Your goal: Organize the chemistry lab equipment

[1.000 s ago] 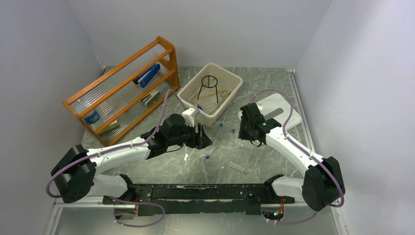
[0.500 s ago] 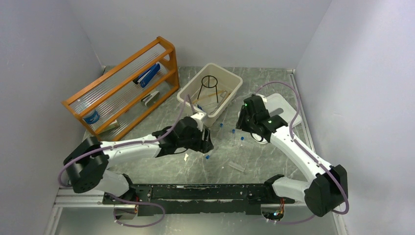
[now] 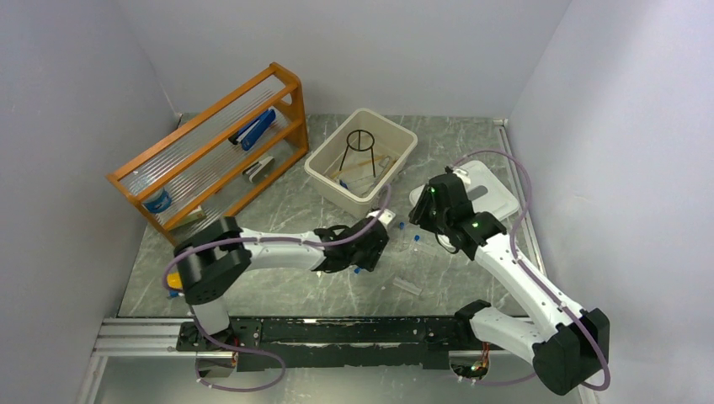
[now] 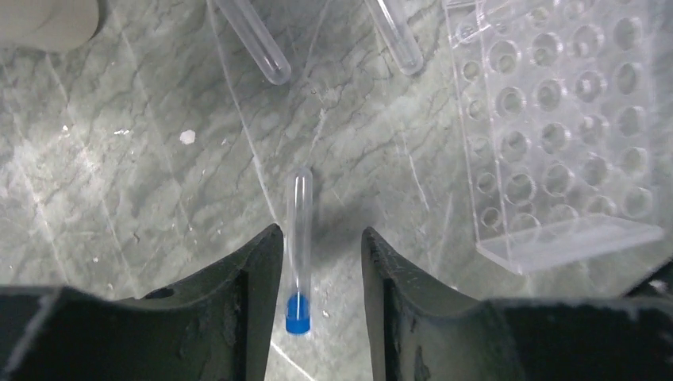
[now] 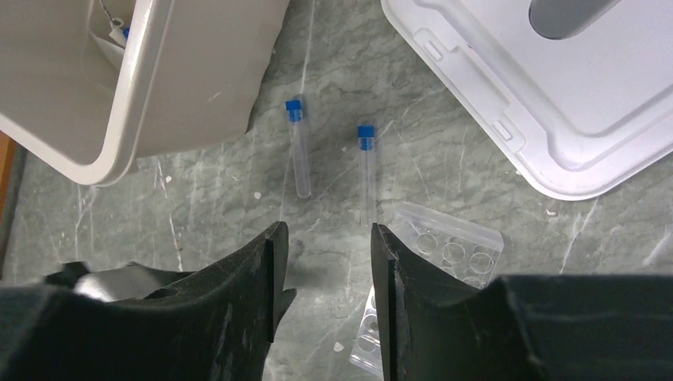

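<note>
Marble table (image 3: pixel 278 210): tub (image 3: pixel 333 187) holds tripod (image 3: pixel 348 153); left claw (image 4: pixel 321 234) spread astride vial (image 4: pixel 299 238), right claw (image 5: pixel 325 230) spread, empty.

- Top external: fixed high behind the arm bases, facing forward and down; takes in the whole worktop (image 3: pixel 278 210) from afar.
- Left wrist: close above the worktop, looking down past the left claw (image 4: pixel 321 238).
- Right wrist: higher up, looking down past the right claw (image 5: pixel 325 238).
- Shared: clear well plate (image 4: pixel 563 119) appears in both wrist views; the top view covers both patches.
</note>
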`<state>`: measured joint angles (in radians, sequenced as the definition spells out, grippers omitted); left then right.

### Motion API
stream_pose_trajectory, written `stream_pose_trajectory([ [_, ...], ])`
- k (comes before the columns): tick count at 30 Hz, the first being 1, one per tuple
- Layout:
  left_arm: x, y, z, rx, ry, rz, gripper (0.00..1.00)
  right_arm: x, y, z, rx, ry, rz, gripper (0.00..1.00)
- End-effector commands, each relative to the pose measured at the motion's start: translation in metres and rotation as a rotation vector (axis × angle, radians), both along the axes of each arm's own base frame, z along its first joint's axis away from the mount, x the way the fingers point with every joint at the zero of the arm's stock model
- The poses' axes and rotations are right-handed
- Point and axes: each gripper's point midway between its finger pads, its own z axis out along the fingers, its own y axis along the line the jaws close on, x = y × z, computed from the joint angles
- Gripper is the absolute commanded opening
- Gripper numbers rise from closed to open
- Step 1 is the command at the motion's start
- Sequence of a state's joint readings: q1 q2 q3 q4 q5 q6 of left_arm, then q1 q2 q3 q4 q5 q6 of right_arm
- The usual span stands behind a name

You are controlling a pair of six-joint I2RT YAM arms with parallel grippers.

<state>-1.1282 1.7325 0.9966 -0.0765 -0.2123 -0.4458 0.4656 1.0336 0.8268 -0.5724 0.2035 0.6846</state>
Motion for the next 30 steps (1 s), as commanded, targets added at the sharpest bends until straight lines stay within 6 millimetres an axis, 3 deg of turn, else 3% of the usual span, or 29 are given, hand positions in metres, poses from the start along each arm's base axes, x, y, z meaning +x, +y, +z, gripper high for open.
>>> stream_pose_trajectory([
  [1,0.009,0.005,-0.017,0.162,-0.088,-0.001,0.44,0.003,-0.005,0.004,0.025,-0.038,-0.050,0.46],
  [8,0.007,0.007,-0.033,0.214,-0.067,-0.013,0.36,0.000,-0.007,0.007,0.035,-0.056,-0.055,0.46],
  [12,0.004,0.011,-0.042,0.233,-0.046,-0.006,0.25,0.000,-0.006,0.010,0.051,-0.066,-0.058,0.46],
  [16,0.005,0.009,-0.032,0.197,-0.051,0.012,0.17,0.001,-0.004,0.016,0.067,-0.079,-0.049,0.46],
  [19,0.007,0.009,-0.010,0.140,-0.077,0.038,0.17,0.001,0.000,0.022,0.084,-0.094,-0.031,0.46],
  [25,0.016,0.014,0.059,-0.069,-0.140,0.119,0.17,0.000,0.014,0.042,0.153,-0.160,0.046,0.48],
  [30,0.028,0.025,0.120,-0.330,-0.109,0.231,0.18,-0.012,0.056,0.054,0.288,-0.207,0.290,0.52],
])
